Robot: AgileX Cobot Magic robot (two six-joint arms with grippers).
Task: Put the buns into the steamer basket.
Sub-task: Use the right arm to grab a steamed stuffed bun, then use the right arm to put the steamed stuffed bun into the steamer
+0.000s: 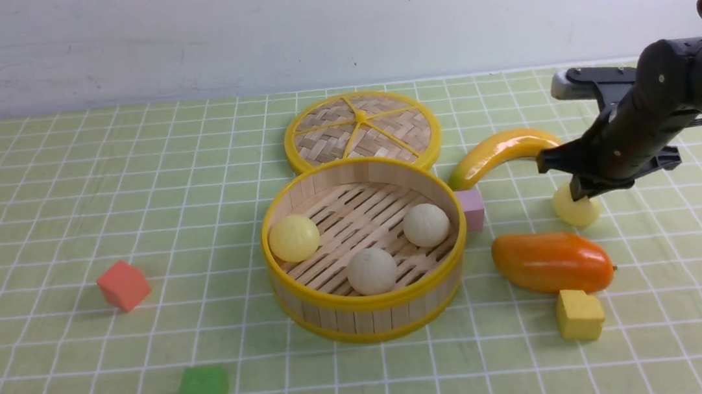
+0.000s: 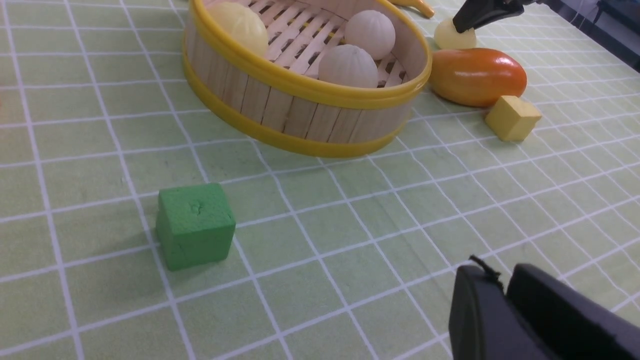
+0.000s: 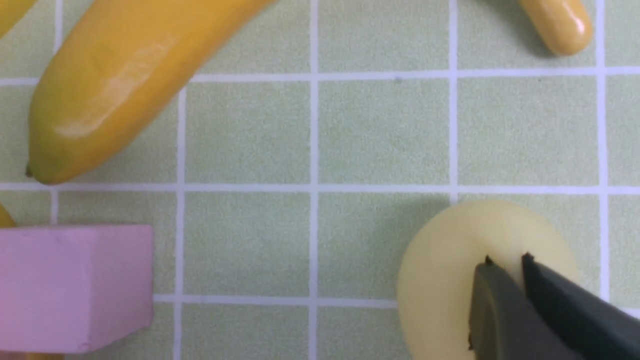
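The steamer basket stands mid-table with three buns inside: a pale yellow one and two off-white ones. Another pale yellow bun rests on the cloth to the right, behind the mango. My right gripper is down on its top, jaws almost together, pinching the crown with only a sliver of bun between the tips. My left gripper shows only in its wrist view, shut and empty, raised over the cloth near the green cube.
A woven lid lies behind the basket. A banana, a pink cube, an orange mango and a yellow cube crowd the right side. A red cube and a green cube sit left.
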